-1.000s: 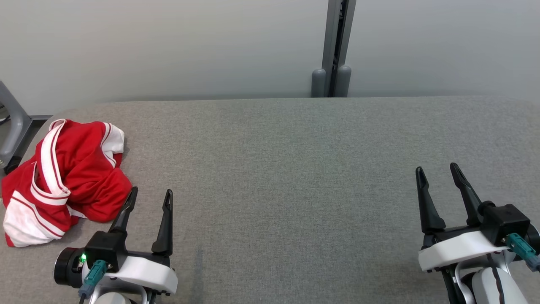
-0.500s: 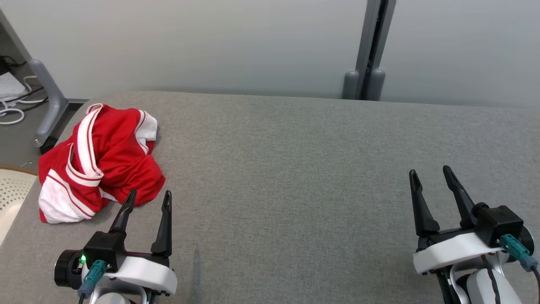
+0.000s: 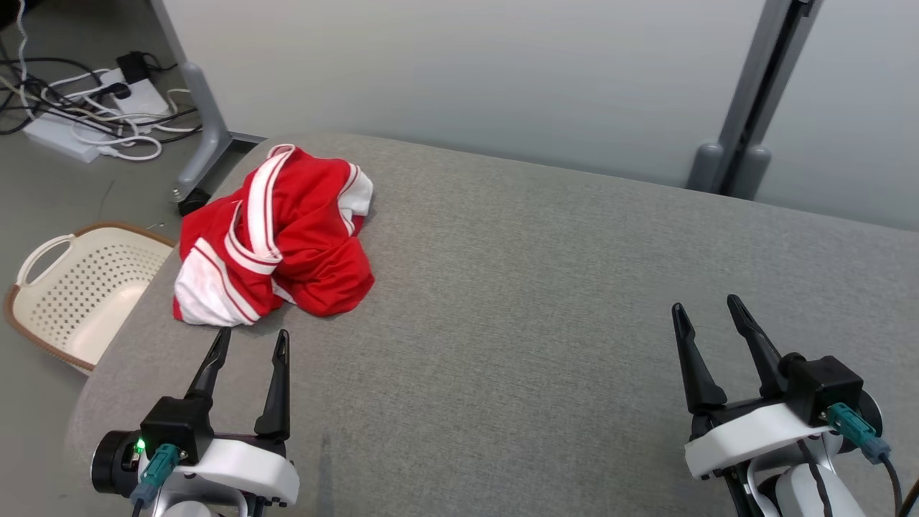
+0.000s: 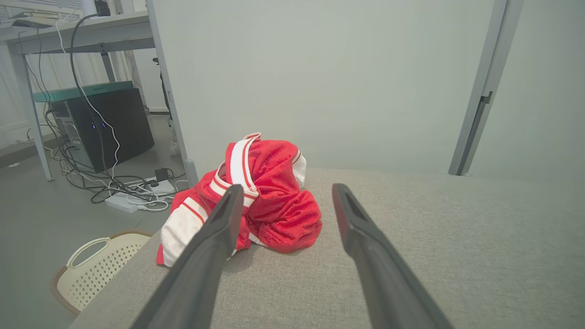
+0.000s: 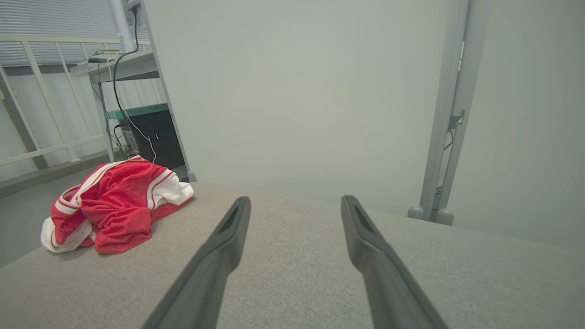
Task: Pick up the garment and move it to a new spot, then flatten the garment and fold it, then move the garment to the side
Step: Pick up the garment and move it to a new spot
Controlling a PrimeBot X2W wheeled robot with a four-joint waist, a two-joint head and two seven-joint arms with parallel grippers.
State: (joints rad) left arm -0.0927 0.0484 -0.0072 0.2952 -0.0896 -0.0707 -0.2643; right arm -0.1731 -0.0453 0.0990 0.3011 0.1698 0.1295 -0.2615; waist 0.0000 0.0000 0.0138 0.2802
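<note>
red garment (image 3: 280,237) white-striped, crumpled heap, table's far-left corner.

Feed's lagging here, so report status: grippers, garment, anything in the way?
Left gripper open, empty, just short of garment. Right gripper open, empty, over right side of table. Garment crumpled at its left end. No obstruction between.

A grey fabric-covered table (image 3: 546,301) carries one crumpled red-and-white garment (image 3: 287,237), lying at its far left corner.

head: above, facing down | wrists: low, seemingly level | shared: garment (image 3: 287,240)
</note>
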